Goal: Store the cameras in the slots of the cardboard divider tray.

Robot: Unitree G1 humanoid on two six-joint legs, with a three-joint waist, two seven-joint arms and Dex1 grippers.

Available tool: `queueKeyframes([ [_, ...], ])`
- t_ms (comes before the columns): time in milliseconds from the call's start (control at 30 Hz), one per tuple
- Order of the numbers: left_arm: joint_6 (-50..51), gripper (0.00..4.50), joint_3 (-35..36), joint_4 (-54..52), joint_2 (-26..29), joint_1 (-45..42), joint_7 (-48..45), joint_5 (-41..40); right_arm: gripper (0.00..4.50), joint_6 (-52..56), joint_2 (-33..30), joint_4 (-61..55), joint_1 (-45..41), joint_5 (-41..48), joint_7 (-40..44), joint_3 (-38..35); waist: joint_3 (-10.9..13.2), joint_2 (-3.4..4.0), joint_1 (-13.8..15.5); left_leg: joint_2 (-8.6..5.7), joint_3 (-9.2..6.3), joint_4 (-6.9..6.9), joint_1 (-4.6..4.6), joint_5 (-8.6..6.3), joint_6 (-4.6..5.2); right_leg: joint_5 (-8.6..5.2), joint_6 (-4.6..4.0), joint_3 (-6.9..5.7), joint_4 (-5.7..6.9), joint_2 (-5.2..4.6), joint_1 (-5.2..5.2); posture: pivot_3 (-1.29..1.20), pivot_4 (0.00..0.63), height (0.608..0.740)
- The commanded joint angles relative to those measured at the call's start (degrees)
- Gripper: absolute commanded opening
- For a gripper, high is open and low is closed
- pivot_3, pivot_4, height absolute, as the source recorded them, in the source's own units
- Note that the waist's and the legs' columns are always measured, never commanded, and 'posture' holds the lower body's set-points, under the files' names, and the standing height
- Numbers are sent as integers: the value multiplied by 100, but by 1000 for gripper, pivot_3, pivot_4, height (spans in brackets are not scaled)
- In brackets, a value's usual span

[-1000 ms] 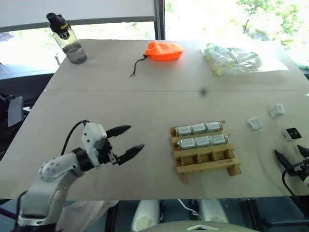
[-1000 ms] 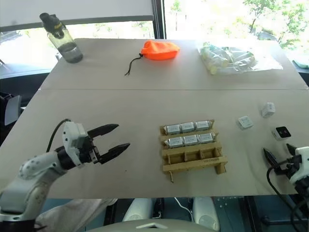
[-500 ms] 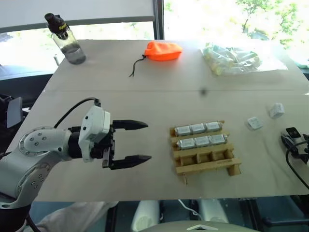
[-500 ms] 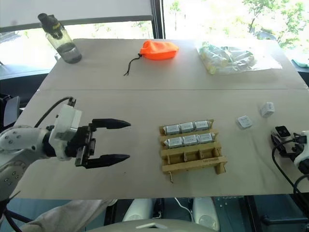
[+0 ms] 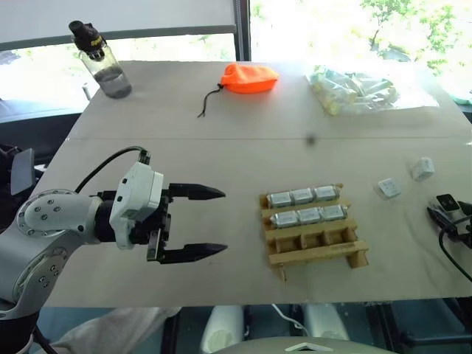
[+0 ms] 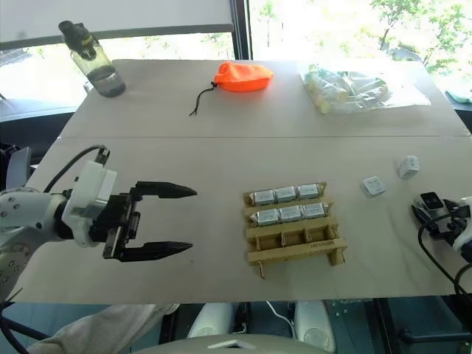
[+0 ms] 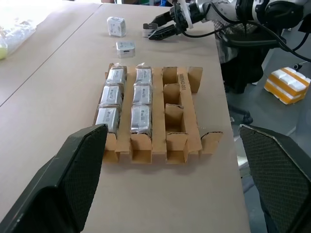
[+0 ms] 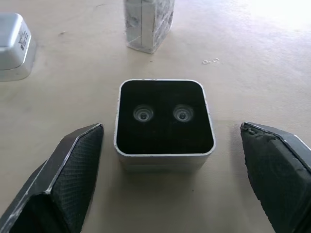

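Right wrist view: black-faced camera (image 8: 164, 120) with two lenses between open right jaws. Left wrist view: cardboard divider tray (image 7: 182, 116), six slots filled; left jaws open.

A lab-like workroom — a plain worktable (image 5: 184, 158) set against bright windows (image 5: 332, 26), trees outside.

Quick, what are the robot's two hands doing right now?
Left end effector: open, holding nothing.
Right end effector: open around the black-faced camera, not gripping it.
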Motion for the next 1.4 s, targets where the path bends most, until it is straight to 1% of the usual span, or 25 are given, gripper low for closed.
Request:
queueKeyframes([
  [33, -75, 4500, 38, -112, -25, -53, -13, -27, 3160, -62, -139, -91, -21, 162, 140, -174, 0, 0, 0, 0, 3, 0, 1, 0, 0, 0, 0, 1, 0, 0, 0, 0, 150, 740],
  [100, -92, 4500, 26, -84, -38, -67, -46, -27, 2215, -68, -149, -151, 16, 191, 176, -202, 0, 0, 0, 0, 6, 0, 3, 0, 0, 0, 0, 1, 1, 0, 0, 0, 150, 740],
  [133, -125, 4500, 13, -56, -43, -54, -94, 0, 1941, -49, -155, -236, 73, 218, 204, -218, 0, 1, 2, 0, 7, 0, 3, 0, 0, 0, 0, 1, 1, 0, 0, 0, 150, 740],
  [267, -235, 4500, -116, 89, -69, -99, -226, 139, 1941, 156, -209, -835, 316, 303, 215, -249, 1, 2, 5, 0, 7, 0, 3, 0, 0, 0, 1, 2, 2, -1, 0, 0, 150, 740],
  [367, -62, 4500, -421, 322, -107, -367, -62, 250, 1941, 431, -192, -2048, 684, 435, 454, -9, 5, 12, 11, 0, 8, 0, 4, 0, 0, 0, 2, 2, 5, -2, -1, 0, 150, 740],
  [467, 50, 4500, -1057, 522, -196, -825, -62, 487, 1941, 571, -149, -3256, 797, 412, 610, 421, 6, 10, 0, 0, 8, 0, 9, 1, -1, -4, 11, 1, 13, 0, -1, 0, 150, 740],
  [533, 53, 4500, -1563, 792, -478, -1323, 22, 744, 1941, 649, -162, -3878, 579, 386, 604, 706, 6, 10, -6, 2, 9, 1, 13, 4, -7, -9, 21, 3, 16, 4, 0, 0, 150, 740],
  [633, 181, 4500, -2115, 1228, -1086, -2048, 311, 993, 1941, 763, -239, -4660, 184, 453, 737, 1101, 9, 6, 7, -1, 10, 5, 14, 8, -12, -6, 25, 4, 25, 4, -2, 0, 150, 740],
  [700, 505, 4500, -2342, 1553, -1484, -2440, 568, 1005, 1941, 571, -318, -4995, -56, 197, 863, 1429, 13, -2, 28, -3, 3, 9, 12, 9, -13, 2, 13, 0, 29, 5, -2, 0, 150, 740],
  [800, 882, 4500, -2487, 2114, -2186, -2982, 1151, 1050, 1941, 43, -377, -5357, -365, -408, 1027, 2055, 14, -8, 47, -6, -16, 11, 0, 9, -13, 4, 8, -13, 27, 4, -1, 0, 150, 740],
  [900, 1126, 4500, -2699, 2470, -2523, -3343, 1337, 1254, 1941, -857, -402, -5300, -749, -1189, 1144, 2643, 19, -17, 27, -8, -28, 14, -27, 9, -13, 5, 9, -25, 11, 4, -11, 0, 150, 740],
  [1000, 1544, 4500, -2820, 2817, -2802, -3726, 1464, 1261, 1941, -1923, -383, -4886, -1241, -1855, 1224, 3157, 21, -19, 14, -10, -26, 15, -45, 9, -13, 5, 11, -25, 4, 3, -27, 0, 150, 740],
  [1100, 2173, 4500, -2897, 3114, -2965, -4051, 1458, 1150, 1941, -2726, -286, -4395, -1595, -2225, 1232, 3573, 22, -21, 20, -9, -35, 24, -56, 10, -14, 5, 12, -37, 5, 2, -31, 0, 150, 740],
  [1233, 2399, 4500, -3235, 3269, -2877, -4369, 943, 1265, 1941, -3758, -150, -3695, -2243, -2733, 1096, 4013, 23, -21, 15, -8, -48, 30, -65, 12, -17, 4, 11, -49, 8, 1, -33, 0, 150, 740],
  [1400, 2664, 4500, -3567, 3229, -2631, -4638, 335, 1261, 1941, -4350, -96, -3253, -2670, -3114, 850, 4231, 24, -22, 14, -7, -56, 37, -77, 17, -26, 4, 11, -56, 14, -1, -43, 0, 150, 740],
])
